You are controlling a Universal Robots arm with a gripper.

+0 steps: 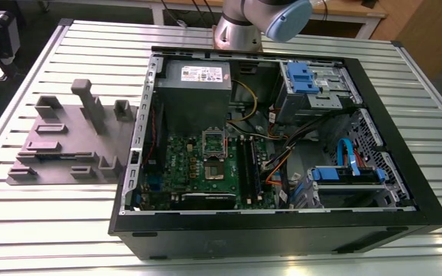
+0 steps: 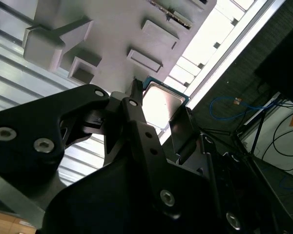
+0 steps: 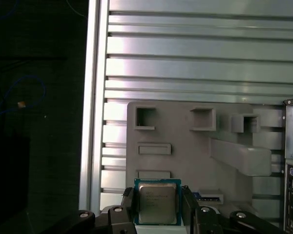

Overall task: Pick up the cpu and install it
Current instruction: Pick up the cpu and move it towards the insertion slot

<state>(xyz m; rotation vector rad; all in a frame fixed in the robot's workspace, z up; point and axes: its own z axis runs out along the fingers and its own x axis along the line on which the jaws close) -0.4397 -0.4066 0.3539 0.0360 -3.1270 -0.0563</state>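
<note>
The cpu [image 3: 157, 202], a small square chip with a pale metal top and a green edge, sits between the two dark fingers [image 3: 129, 204] of my gripper [image 3: 157, 197], which is shut on it. In the second wrist view the cpu [image 2: 161, 99] shows side-on, lifted above the grey fixture plate [image 2: 112, 39], in the gripper [image 2: 158, 111]. In the exterior view, the metal socket frame [image 1: 214, 150] with a dark centre lies on the green motherboard inside the open computer case [image 1: 282, 230].
The grey fixture plate [image 1: 64, 144] with raised blocks lies on the slatted metal table [image 1: 60, 224] at the exterior view's left of the case. The arm's elbow [image 1: 271, 17] hangs over the table's far edge. Cables, blue drive bays and a power supply [image 1: 196, 75] fill the case.
</note>
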